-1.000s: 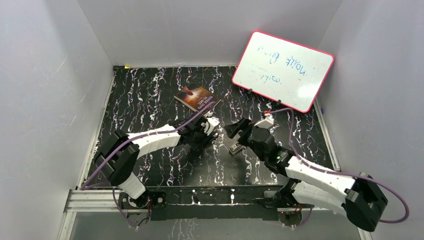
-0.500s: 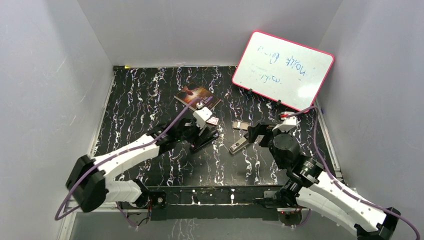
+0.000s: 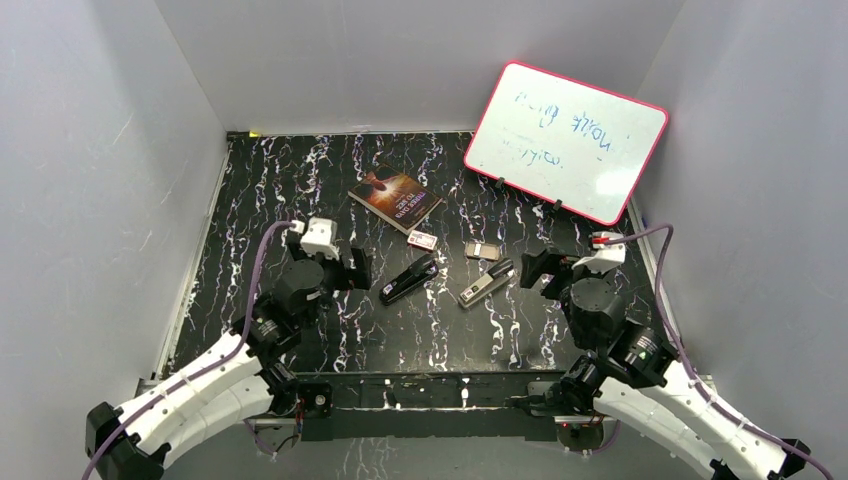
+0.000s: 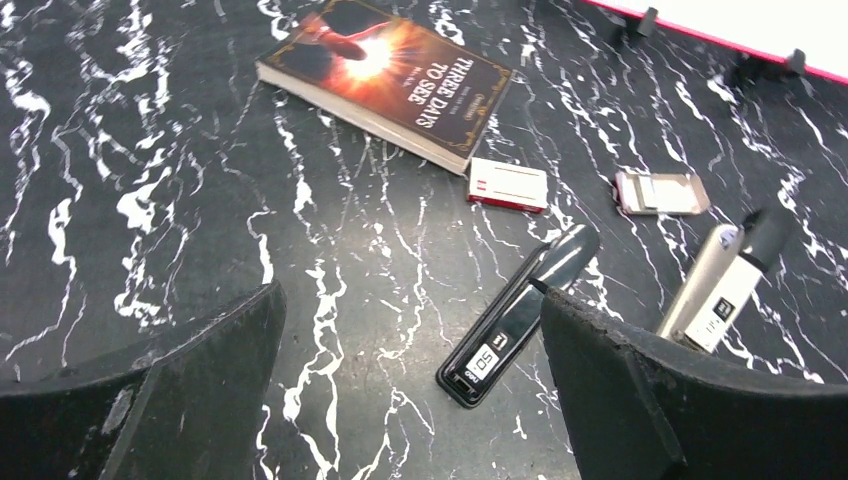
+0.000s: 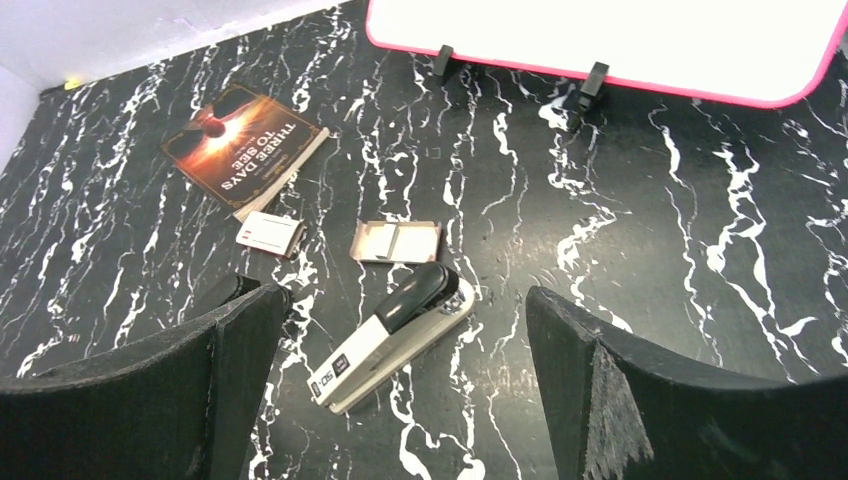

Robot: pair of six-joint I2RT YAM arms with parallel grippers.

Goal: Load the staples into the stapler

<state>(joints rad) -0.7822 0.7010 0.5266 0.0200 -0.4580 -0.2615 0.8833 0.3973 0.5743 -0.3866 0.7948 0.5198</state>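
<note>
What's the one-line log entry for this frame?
left gripper: open, empty | right gripper: open, empty | black stapler, grey stapler: lying free | grey tray: beside white-red box

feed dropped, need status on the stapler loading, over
Claws open, empty: left claw, right claw. On table: black stapler, grey stapler, both flat; staple tray beside red-and-white box. Nothing in the way.

Left arm (image 3: 195, 393) and right arm (image 3: 690, 418): white shells, black cylindrical joints, a purple cable (image 3: 253, 290) along each. Left gripper (image 4: 410, 293) and right gripper (image 5: 402, 292): matte black wedge fingers (image 4: 190, 390) (rough-edged).
</note>
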